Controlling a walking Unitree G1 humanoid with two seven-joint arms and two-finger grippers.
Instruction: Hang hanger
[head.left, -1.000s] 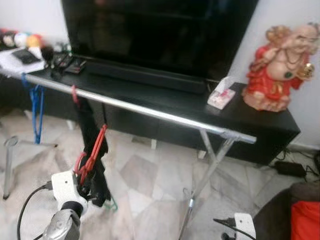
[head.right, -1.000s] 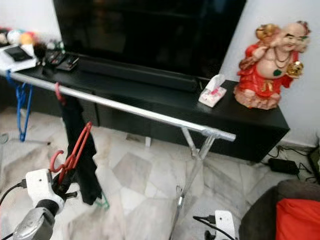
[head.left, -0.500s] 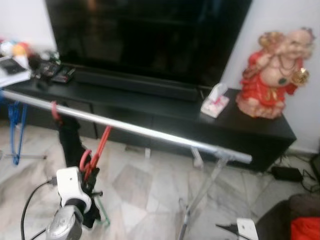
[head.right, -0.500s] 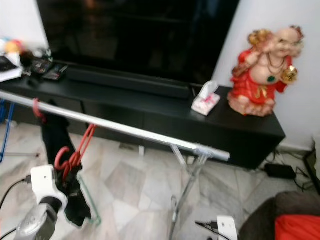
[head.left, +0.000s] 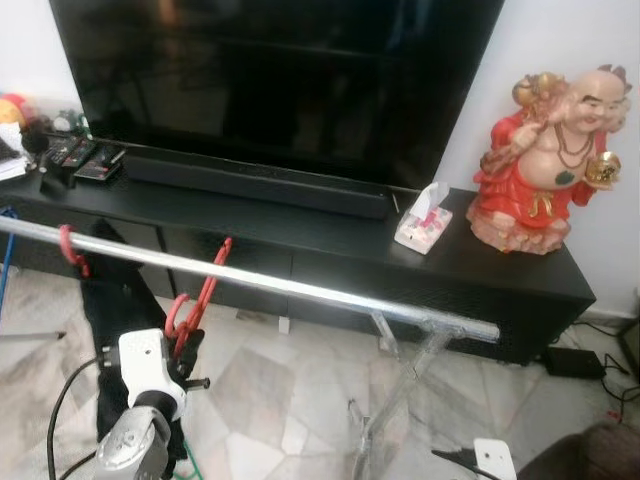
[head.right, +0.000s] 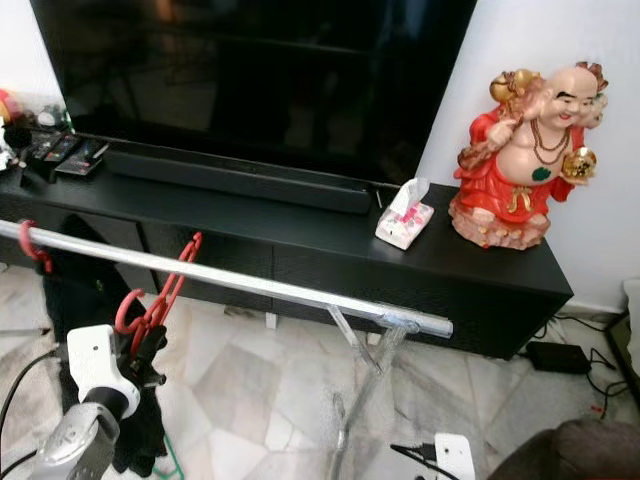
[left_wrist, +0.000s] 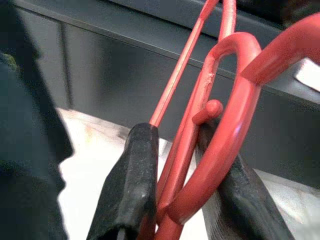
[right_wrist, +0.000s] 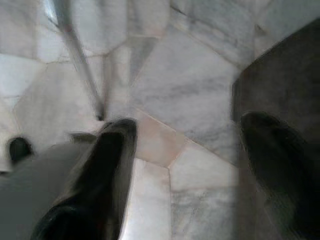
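Observation:
A red plastic hanger (head.left: 203, 296) is gripped near its hook by my left gripper (head.left: 186, 344), which is shut on it. In the left wrist view both black fingers (left_wrist: 132, 185) clamp the red hanger (left_wrist: 220, 125) at the hook's base. The hanger's far end reaches up across the silver rail (head.left: 300, 288) of the clothes rack. Another red hook (head.left: 67, 248) sits on the rail further left, with a black garment (head.left: 112, 310) hanging from it. My right gripper (right_wrist: 195, 165) is open, low over the marble floor.
Behind the rail stands a black TV console (head.left: 500, 280) with a large TV (head.left: 280, 80), a red statue (head.left: 545, 160), a tissue box (head.left: 422, 222) and remotes (head.left: 85, 160). The rack's legs (head.left: 400, 385) cross at the right. Cables and an adapter (head.left: 570, 360) lie by the wall.
The camera has shifted right and nearer to the console. My left gripper has moved the red hanger, whose far end now reaches the rail.

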